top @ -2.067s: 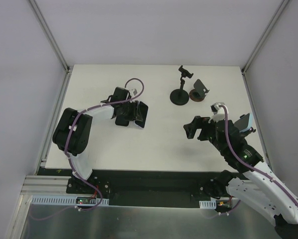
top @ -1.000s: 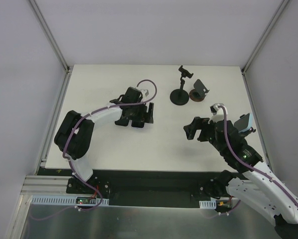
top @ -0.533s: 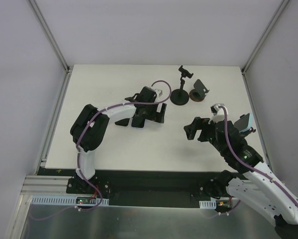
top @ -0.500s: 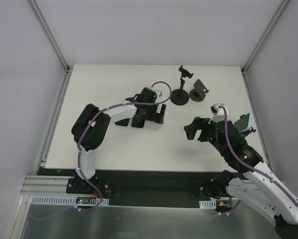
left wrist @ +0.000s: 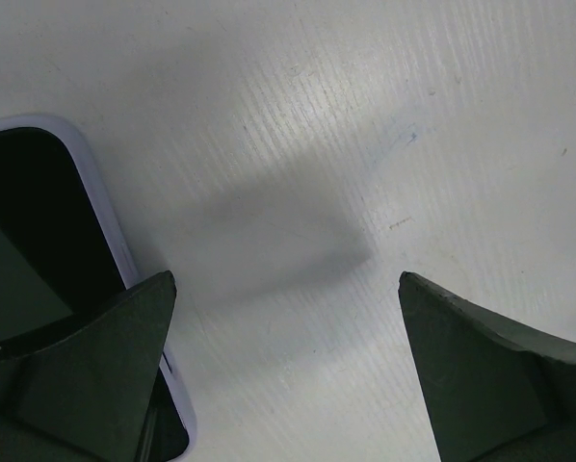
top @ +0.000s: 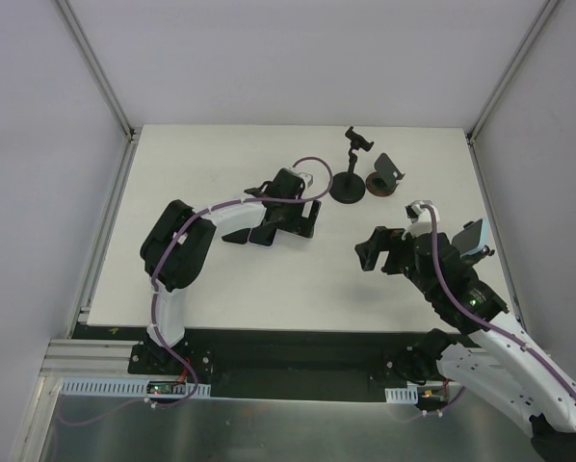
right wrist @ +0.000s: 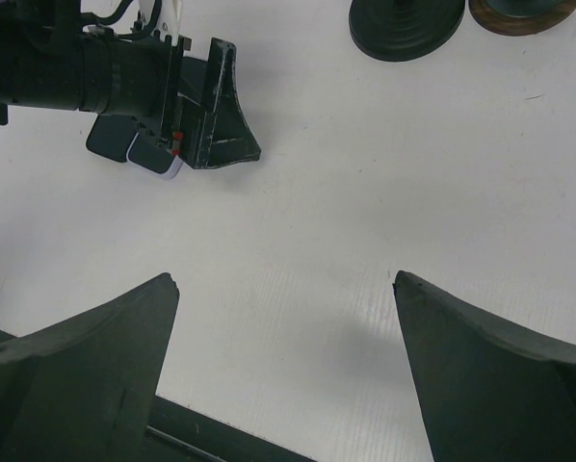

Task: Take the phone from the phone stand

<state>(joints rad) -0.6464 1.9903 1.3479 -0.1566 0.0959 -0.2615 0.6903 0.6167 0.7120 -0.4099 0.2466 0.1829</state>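
Observation:
The phone (left wrist: 38,231), black screen in a pale lavender case, lies flat on the white table and is off the stand. My left gripper (left wrist: 286,279) hovers low over the table, open, with only bare table between its jaws; its left finger overlaps the phone's edge. From above, the left gripper (top: 293,217) sits just left of the black phone stand (top: 349,183), whose clamp holds nothing. The right wrist view shows the phone (right wrist: 158,162) poking out beneath the left gripper (right wrist: 221,125). My right gripper (right wrist: 286,279) is open above bare table, nearer the front (top: 375,250).
A brown round holder (top: 384,178) stands just right of the phone stand's base. In the right wrist view the stand's base (right wrist: 406,19) and the brown disc (right wrist: 529,12) lie at the top edge. Grey walls enclose the table.
My left arm has swung right, toward the phone stand, and its jaws have finished spreading wide. In the last half second it has barely shifted. The right arm has not moved.

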